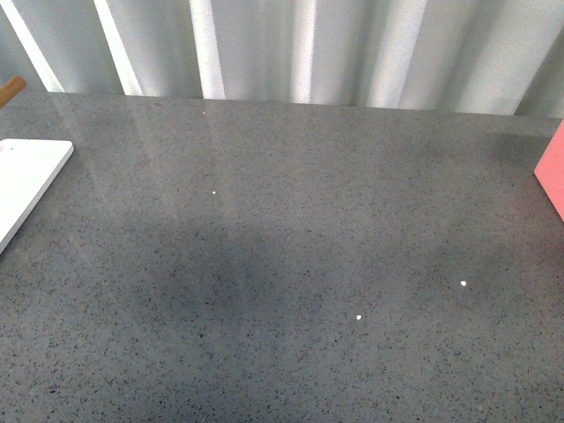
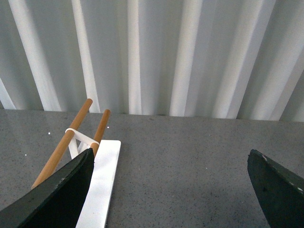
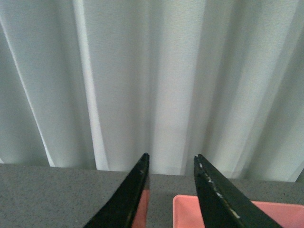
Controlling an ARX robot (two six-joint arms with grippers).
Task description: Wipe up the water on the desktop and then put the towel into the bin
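left pincer [image 2: 168, 190]: jaws were wide apart, nothing between them
right pincer [image 3: 171, 190]: narrow gap, holding nothing, pink tray [image 3: 275, 213] just past it
counter [image 1: 282, 264]: a few tiny bright specks
towel: couldn't spot it anywhere, so couldn't say which arm was nearer

The left gripper [image 2: 168, 190] has broad, flat, matte black fingers [image 2: 57, 197] with pale, worn edges. The right gripper [image 3: 171, 194] has narrower, tapering, glossy black fingers [image 3: 216, 199], with whitish scuffs speckling one inner edge.
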